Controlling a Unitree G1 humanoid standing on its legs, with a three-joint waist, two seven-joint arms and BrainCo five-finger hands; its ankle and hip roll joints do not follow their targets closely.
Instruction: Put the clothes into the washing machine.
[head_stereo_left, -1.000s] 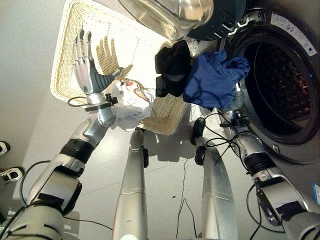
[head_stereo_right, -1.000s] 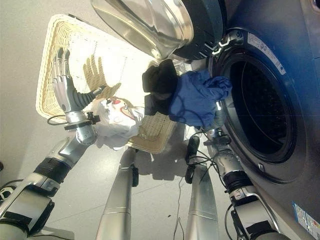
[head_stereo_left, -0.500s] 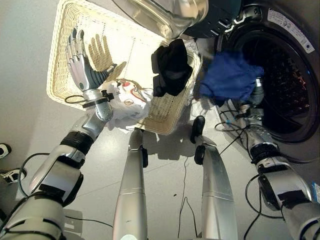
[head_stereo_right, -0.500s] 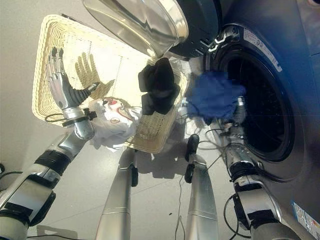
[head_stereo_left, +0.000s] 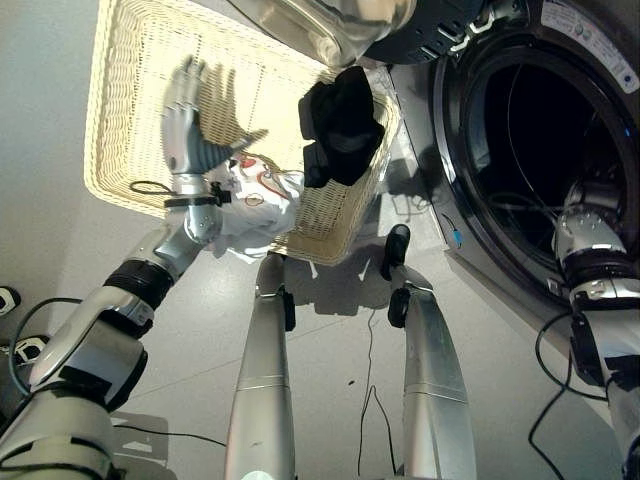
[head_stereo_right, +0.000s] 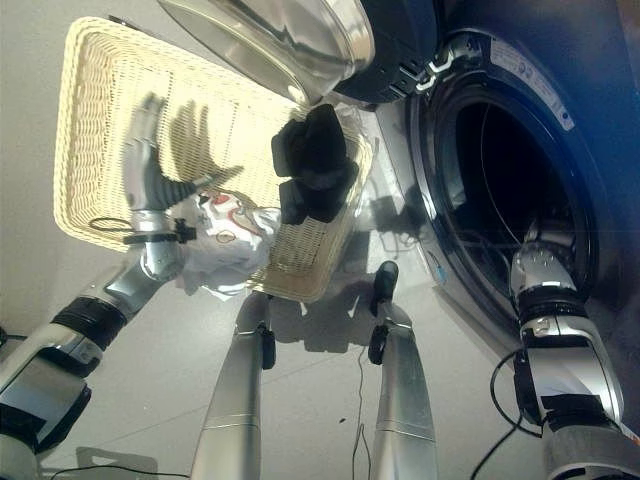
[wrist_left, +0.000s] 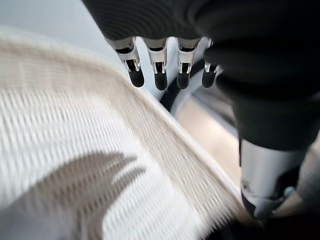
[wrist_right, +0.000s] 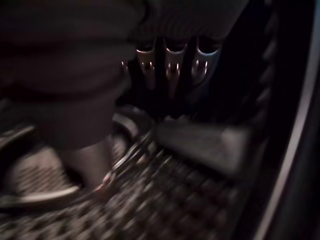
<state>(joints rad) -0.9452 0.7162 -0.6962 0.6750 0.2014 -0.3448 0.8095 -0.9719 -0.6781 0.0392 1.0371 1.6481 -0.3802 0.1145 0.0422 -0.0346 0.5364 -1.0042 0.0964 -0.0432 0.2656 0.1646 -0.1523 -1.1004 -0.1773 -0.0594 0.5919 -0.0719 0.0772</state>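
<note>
Clothes: you have a crumpled white garment with red print (head_stereo_left: 262, 195) draped over the near rim of the basket, and a bunched black garment (head_stereo_left: 341, 122) hanging on the basket's corner nearest the machine. A blue garment is in the drum, where it is too dark to see it clearly.
Right arm: your right arm comes in from the lower right and passes through the machine's round opening.
Right hand: your right hand (wrist_right: 170, 65) is inside the drum, seen in its wrist view with silver fingers in a straight row above the perforated drum wall (wrist_right: 150, 200) and a raised grey paddle (wrist_right: 200, 145). Nothing visible sits between the fingers; they look extended, not curled.
Left hand: your left hand (head_stereo_left: 186, 120) hovers over the basket, fingers spread and straight, thumb apart, holding nothing. Its wrist is just beside the white garment.
Basket: the cream woven rectangular laundry basket (head_stereo_left: 120, 120) sits on the grey floor, to the left of the machine.
Washing machine: the dark front-loading washing machine (head_stereo_right: 520, 110) stands at the right, its glass-and-chrome round door (head_stereo_right: 270, 40) swung open above the basket's far edge.
</note>
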